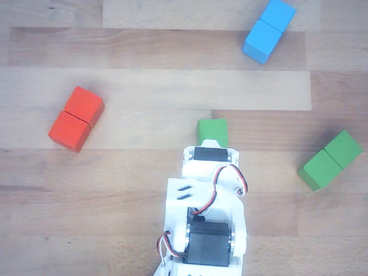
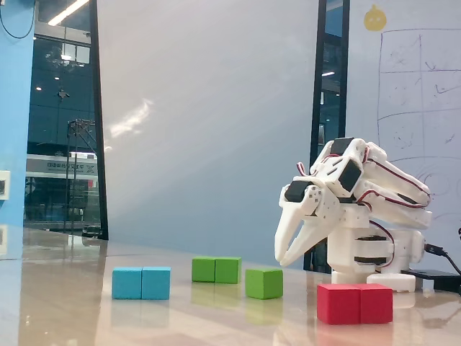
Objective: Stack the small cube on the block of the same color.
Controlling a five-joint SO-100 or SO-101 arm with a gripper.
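No brand or label shows on any block. A whiteboard (image 2: 418, 108) behind the arm in the fixed view carries faint scribbles too pale to read, and a sign in the dark glass at the left is illegible.

The small plain green wooden cube (image 1: 213, 131) sits on the pale wooden plank counter (image 1: 138, 172) near the middle of the other view, just beyond the tip of the white plastic arm (image 1: 207, 213), which rises from the bottom edge. In the fixed view the same cube (image 2: 263, 283) rests flat on the counter, with the jaws (image 2: 292, 249) hanging above and a little to its right, clear of it. They are shut and hold nothing. In the other view the arm's body covers them and the near edge of the cube.

The green double-length block with a seam across its middle (image 1: 330, 160) lies angled near the right edge of the other view, well apart from the cube, with bare counter between. In the fixed view it (image 2: 216, 269) sits farther back.

The red double block (image 1: 76, 119) lies toward the left edge and the blue double block (image 1: 269, 30) near the top edge, its upper corner cut off. Open counter surrounds each.
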